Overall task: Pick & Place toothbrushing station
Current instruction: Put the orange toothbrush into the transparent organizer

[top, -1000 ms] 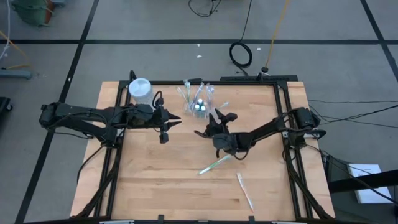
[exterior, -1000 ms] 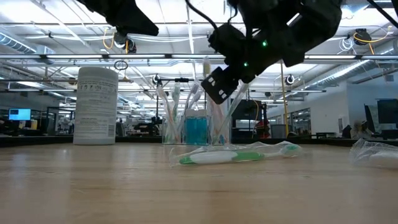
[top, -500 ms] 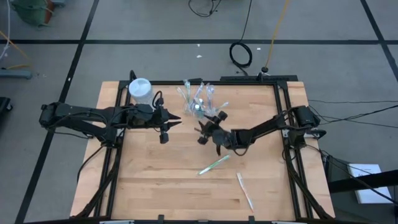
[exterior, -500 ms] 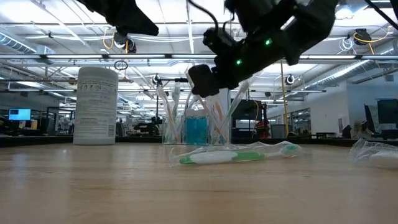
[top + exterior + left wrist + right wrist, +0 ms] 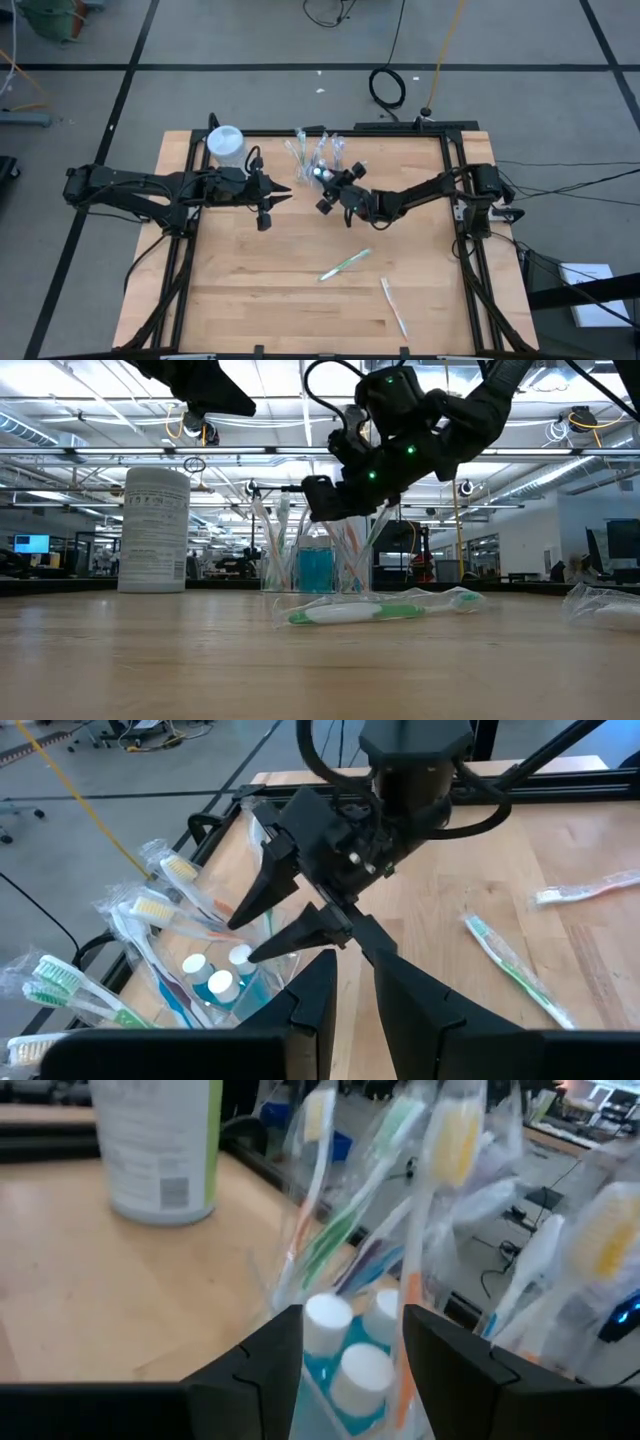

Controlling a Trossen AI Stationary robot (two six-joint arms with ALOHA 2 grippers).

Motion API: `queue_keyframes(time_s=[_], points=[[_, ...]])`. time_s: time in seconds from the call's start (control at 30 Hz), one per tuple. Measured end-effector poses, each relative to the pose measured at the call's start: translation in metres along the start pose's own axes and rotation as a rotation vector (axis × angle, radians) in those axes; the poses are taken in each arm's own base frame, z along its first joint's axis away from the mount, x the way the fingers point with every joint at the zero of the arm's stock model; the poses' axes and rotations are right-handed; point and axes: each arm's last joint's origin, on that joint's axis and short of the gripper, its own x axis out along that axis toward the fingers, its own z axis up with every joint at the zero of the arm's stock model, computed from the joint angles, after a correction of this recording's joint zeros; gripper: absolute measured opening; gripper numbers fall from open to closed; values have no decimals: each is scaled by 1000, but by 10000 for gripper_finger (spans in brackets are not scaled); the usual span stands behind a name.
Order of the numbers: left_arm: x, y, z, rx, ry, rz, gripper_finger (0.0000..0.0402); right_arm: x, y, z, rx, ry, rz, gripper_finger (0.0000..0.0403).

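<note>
The clear cup [image 5: 318,165] stands upright near the table's far edge, holding blue white-capped bottles and several wrapped toothbrushes [image 5: 150,915] that lean on its rim. My right gripper [image 5: 245,938] hangs open just beside the cup on its near-right side. Its fingertips point at the cup, which shows ahead between the fingers [image 5: 270,1350]; whether they brush a wrapper I cannot tell. My left gripper [image 5: 272,205] waits left of the cup, above the table, with a narrow gap between its fingers [image 5: 352,965] and nothing in it.
A green wrapped toothbrush [image 5: 345,265] and a white one [image 5: 393,307] lie flat on the wood toward the near right. A white-blue cylindrical container [image 5: 224,143] stands at the far left. Black frame rails [image 5: 455,160] border the table.
My right gripper has swung toward the table's far edge and the cup, rolling its wrist on the way. It now hangs beside the cup. Its fingers have stayed open. The cup and the toothbrushes on the table have kept still.
</note>
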Motion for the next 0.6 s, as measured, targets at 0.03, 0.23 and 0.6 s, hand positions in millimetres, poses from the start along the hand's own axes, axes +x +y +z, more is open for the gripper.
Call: queue_keyframes(time_s=[0.03, 0.23, 0.6], points=[[0, 0, 0, 0, 0, 0, 76, 0, 0, 1, 6, -12, -7, 164], [0, 0, 0, 0, -2, 0, 77, 1, -5, 17, 69, -133, -53, 164], [0, 0, 1, -2, -10, 1, 77, 26, -29, -1, 125, 24, 7, 146]])
